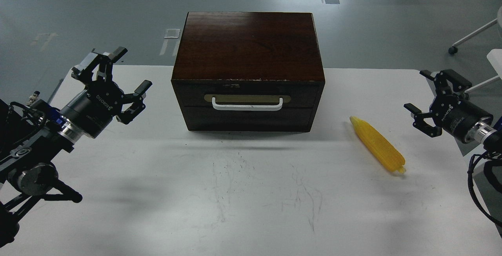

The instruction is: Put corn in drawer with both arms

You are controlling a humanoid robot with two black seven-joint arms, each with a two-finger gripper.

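Note:
The yellow corn (377,144) lies on the white table (251,193), right of the box, its point toward the back left. The dark reddish-brown wooden box (248,48) stands at the table's back middle. Its drawer (247,100) is shut, with a white bar handle (247,104) on a brass-coloured plate. My left gripper (127,73) is open and empty, held above the table left of the box. My right gripper (423,93) is open and empty, right of the corn and apart from it.
The table's right edge runs close under my right arm (466,124). Beyond the table is grey floor with a white chair base (470,36) at the right. Faint scuff marks (266,185) cover the table's front middle.

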